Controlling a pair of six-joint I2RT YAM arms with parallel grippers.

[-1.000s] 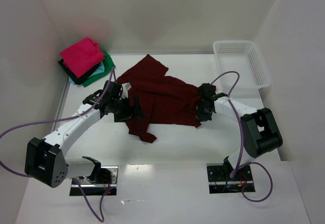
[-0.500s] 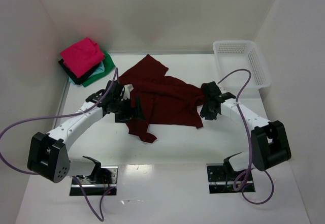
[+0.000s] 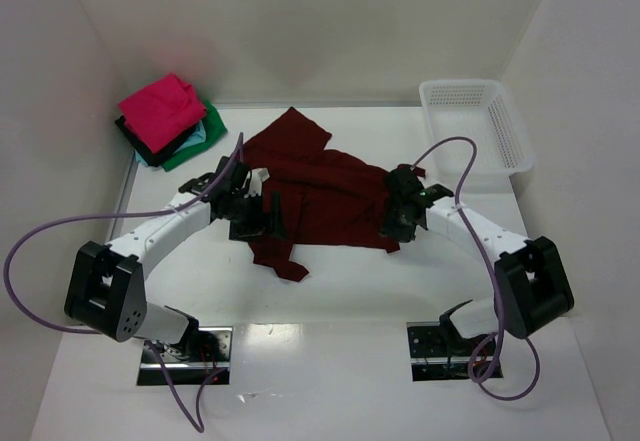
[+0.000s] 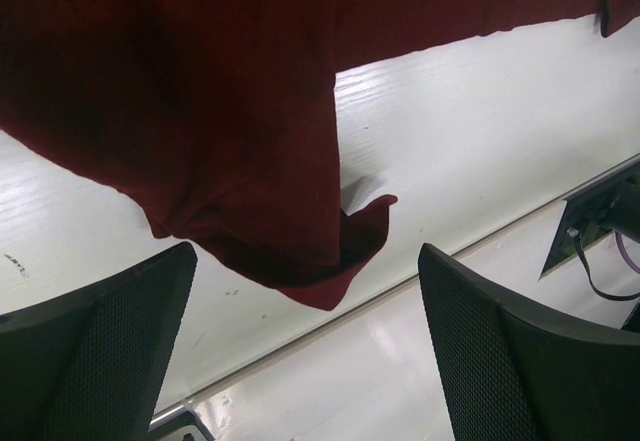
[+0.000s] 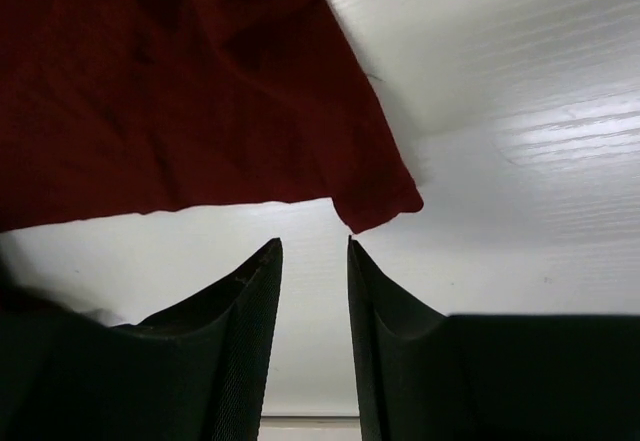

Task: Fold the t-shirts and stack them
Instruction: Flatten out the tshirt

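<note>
Cloth is lying crumpled and unfolded across the middle of the table (image 3: 350, 291): the maroon t-shirt (image 3: 320, 191) is sprawling between the two arms, with one part reaching toward the back wall and a bunched flap trailing toward the near edge. The folded pile (image 3: 195, 141), with the pink shirt (image 3: 160, 109) lying on top, is sitting in the far left corner, and the white basket (image 3: 475, 131) is standing at the far right. The left gripper (image 4: 305, 261) is hovering at the shirt's left side with its fingers spread wide and nothing between them, and a doubled-over lobe of cloth is sitting just beyond the tips. The right gripper (image 5: 313, 246) is sitting at the shirt's right edge with only a narrow gap between its fingers. Bare table is showing through that gap, and a pointed hem corner (image 5: 385, 206) is lying just past the tips and a little to one side. The risk, as I am judging it, is a pinch that closes on air because that corner is lying off-centre. On the left, a grab may take both layers of the lobe, so a later fold would be locking in the wrinkle. Uneven pulling could also be dragging the shirt toward the folded pile. No brand, label or writing is showing anywhere.
</note>
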